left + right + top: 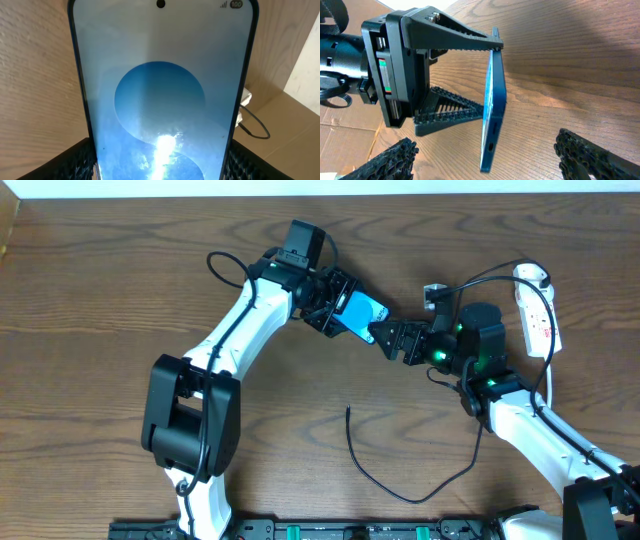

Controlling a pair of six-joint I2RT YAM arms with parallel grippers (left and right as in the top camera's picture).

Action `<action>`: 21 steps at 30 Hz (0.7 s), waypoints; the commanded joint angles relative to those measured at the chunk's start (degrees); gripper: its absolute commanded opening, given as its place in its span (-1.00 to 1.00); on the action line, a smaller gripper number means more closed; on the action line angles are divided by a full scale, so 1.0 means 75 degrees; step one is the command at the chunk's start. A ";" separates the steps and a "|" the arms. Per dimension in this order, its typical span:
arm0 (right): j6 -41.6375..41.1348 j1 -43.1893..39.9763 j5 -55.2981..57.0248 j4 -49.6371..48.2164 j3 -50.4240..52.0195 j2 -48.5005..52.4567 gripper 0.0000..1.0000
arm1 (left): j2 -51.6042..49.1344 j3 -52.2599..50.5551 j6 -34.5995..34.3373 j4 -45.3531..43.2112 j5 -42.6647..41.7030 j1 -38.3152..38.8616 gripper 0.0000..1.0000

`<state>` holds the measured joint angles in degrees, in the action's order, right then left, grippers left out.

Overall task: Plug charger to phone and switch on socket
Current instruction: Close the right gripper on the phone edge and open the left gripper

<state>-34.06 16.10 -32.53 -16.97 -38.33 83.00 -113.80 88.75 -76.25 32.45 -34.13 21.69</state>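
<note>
My left gripper (335, 305) is shut on the phone (362, 313) and holds it tilted above the table. In the left wrist view the blue screen (160, 100) fills the frame between the two fingers (160, 162). My right gripper (395, 338) is open and empty, with its fingers either side of the phone's free end. The right wrist view shows the phone edge-on (493, 100), port end towards me, between my open fingers (490, 162). The charger's black cable (400, 492) lies on the table, its free end (348, 411) apart from both grippers. The socket (537, 310) lies at the far right.
The charger cable loops across the table's front middle, up towards the right arm. The socket's white cord (547, 385) runs down beside the right arm. The left arm's base (242, 531) stands at the front left. The table's far edge (320, 196) runs along the top.
</note>
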 commanded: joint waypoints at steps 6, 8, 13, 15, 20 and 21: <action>0.0035 0.0067 0.0478 0.0230 -0.0146 0.0035 0.67 | 0.0245 0.0163 -0.0466 -0.0236 -0.0504 0.0248 -0.85; 0.0035 0.0067 0.0495 0.0248 -0.0146 0.0035 0.66 | 0.0245 0.0163 -0.0481 -0.0239 -0.0513 0.0303 -0.85; 0.0035 0.0067 0.0530 0.0274 -0.0146 0.0035 0.59 | 0.0245 0.0163 -0.0533 -0.0233 -0.0510 0.0525 -0.85; 0.0035 0.0067 0.0592 0.0326 -0.0146 0.0035 0.51 | 0.0245 0.0163 -0.0627 -0.0236 -0.0507 0.0615 -0.86; 0.0035 0.0070 0.0711 0.0408 -0.0146 0.0035 0.12 | 0.0245 0.0163 -0.0627 -0.0265 -0.0504 0.0743 -0.85; 0.0032 0.0067 0.0711 0.0408 -0.0146 0.0035 0.04 | 0.0245 0.0163 -0.0629 -0.0265 -0.0507 0.0755 -0.86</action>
<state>-33.93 16.12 -28.21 -14.04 -38.33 83.02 -113.80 88.75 -80.16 30.79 -36.49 27.24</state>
